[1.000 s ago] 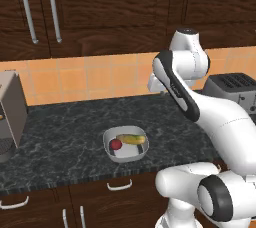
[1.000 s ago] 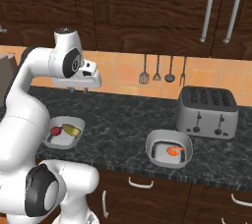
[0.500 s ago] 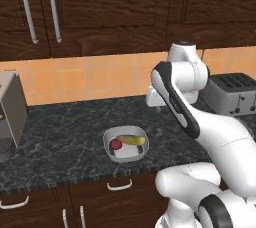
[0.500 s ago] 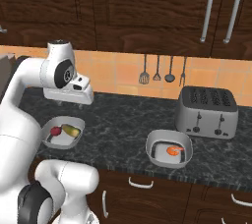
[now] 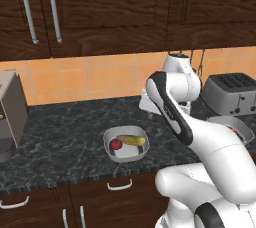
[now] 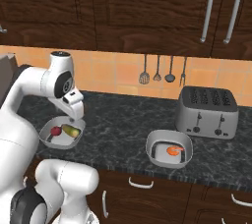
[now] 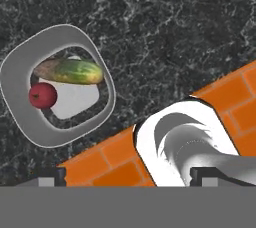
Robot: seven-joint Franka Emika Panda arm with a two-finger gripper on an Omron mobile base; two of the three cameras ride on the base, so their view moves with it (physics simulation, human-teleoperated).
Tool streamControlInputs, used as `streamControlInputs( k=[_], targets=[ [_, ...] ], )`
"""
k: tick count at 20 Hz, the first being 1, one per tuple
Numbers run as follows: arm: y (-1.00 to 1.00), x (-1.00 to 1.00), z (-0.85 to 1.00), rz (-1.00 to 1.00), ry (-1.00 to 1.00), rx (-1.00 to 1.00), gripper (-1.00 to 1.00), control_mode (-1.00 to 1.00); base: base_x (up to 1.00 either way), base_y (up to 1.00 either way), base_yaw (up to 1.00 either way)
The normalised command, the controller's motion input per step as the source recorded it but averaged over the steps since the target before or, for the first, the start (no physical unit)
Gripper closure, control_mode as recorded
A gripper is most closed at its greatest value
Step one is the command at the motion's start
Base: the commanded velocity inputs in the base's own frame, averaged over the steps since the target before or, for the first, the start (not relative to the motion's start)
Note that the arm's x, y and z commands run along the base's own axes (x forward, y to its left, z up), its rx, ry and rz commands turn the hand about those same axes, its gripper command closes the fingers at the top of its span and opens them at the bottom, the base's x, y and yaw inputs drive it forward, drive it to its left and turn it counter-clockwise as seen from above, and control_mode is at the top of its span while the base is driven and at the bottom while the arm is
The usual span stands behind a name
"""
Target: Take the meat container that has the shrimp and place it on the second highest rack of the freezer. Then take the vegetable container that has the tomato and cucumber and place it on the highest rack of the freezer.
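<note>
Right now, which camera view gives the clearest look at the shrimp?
The right base view: the shrimp lies unobstructed in its grey container on the dark counter, in front of the toaster. In the left base view the arm covers most of that container. The hand view looks at the tomato-and-cucumber container instead.

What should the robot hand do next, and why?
Probably swing toward the tub with the shrimp, which sits on the counter in front of the toaster. That tub goes first, yet the open, empty gripper hangs above the tub with the tomato and cucumber.
</note>
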Motion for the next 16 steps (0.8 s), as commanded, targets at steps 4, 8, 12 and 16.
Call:
streamControlInputs(
  k=[4, 8, 12, 16],
  targets=[
    [-0.19, 0.00, -0.42, -0.11, 0.00, 0.00, -1.00, -1.00, 0.00, 0.00, 0.00],
    [-0.55, 0.00, -0.53, -0.40, 0.00, -0.07, -1.00, -1.00, 0.00, 0.00, 0.00],
    [-0.73, 0.00, -0.44, -0.59, 0.00, -0.05, -1.00, -1.00, 0.00, 0.00, 0.00],
    [-0.70, 0.00, -0.16, -0.67, -0.01, -0.01, -1.00, -1.00, 0.00, 0.00, 0.00]
  ],
)
